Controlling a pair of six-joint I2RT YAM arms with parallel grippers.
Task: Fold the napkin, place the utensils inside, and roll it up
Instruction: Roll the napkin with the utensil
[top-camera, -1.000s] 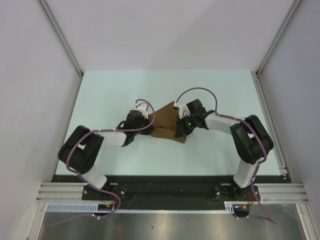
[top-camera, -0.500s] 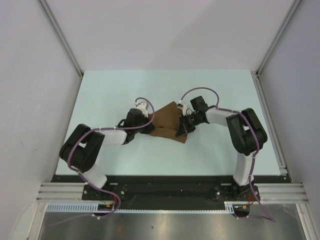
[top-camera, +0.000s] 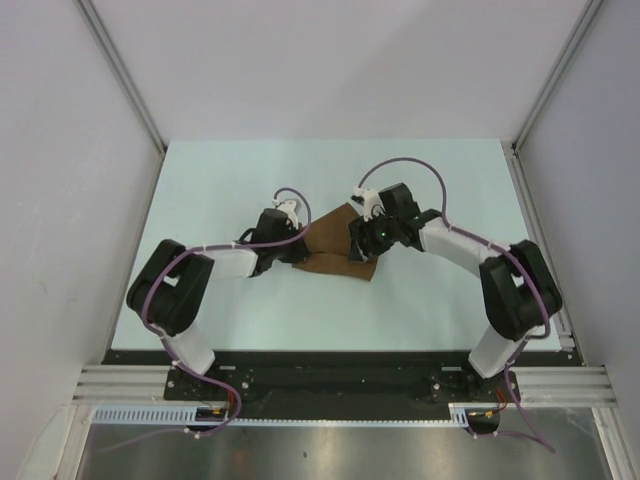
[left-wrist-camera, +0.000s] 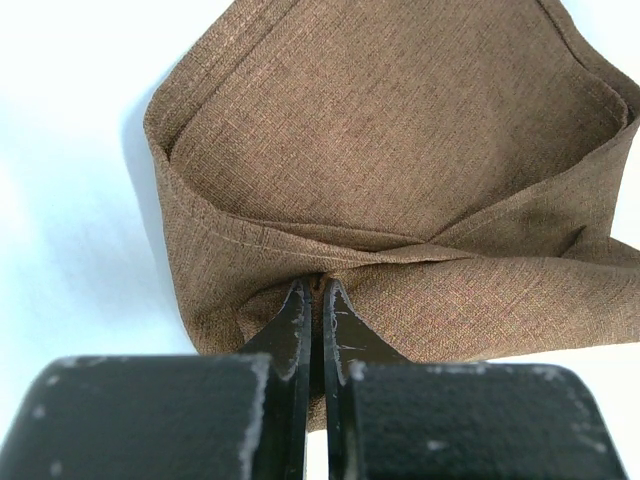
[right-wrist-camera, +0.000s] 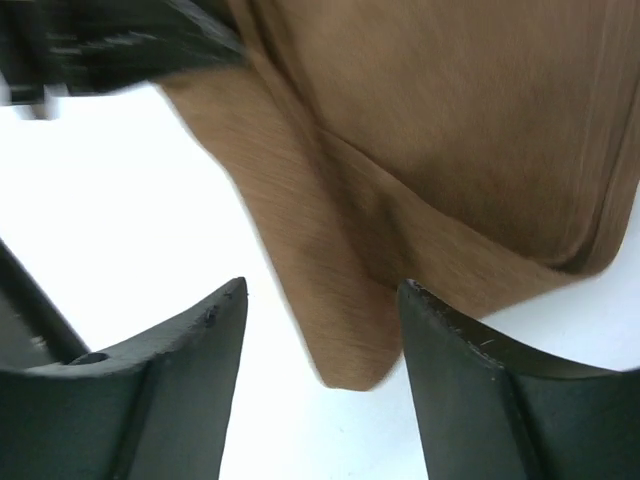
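Matte, pale mint table (top-camera: 200, 190) inside a booth with white walls (top-camera: 60, 150). A ribbed aluminium rail (top-camera: 340, 385) runs along the near edge.

Left gripper (top-camera: 297, 250) is low at the napkin's left side, jaws together and pinched on the napkin. Its wrist view shows what the top view can't: the black, scuffed fingers (left-wrist-camera: 290, 330) meet at a gathered fold, and creases fan out from the pinch.

Napkin (top-camera: 335, 248) sits mid-table, about level between the near and far edges. It is brown, coarse-woven cloth with a stitched hem. From above it reads as a flat angular patch. The left wrist view shows it is doubled over, with an upper layer lifted off the lower one like an open pocket.

Right gripper (top-camera: 360, 250) is over the napkin's right part, jaws apart and clamping nothing. Its wrist view is motion-blurred. A pointed brown corner lies between the two curved black fingers (right-wrist-camera: 170, 370), with bare table on either side. The dark smear at that view's top left is too blurred to tell.

Purple cables (top-camera: 400, 165) loop off both wrists, seen only in the top view.
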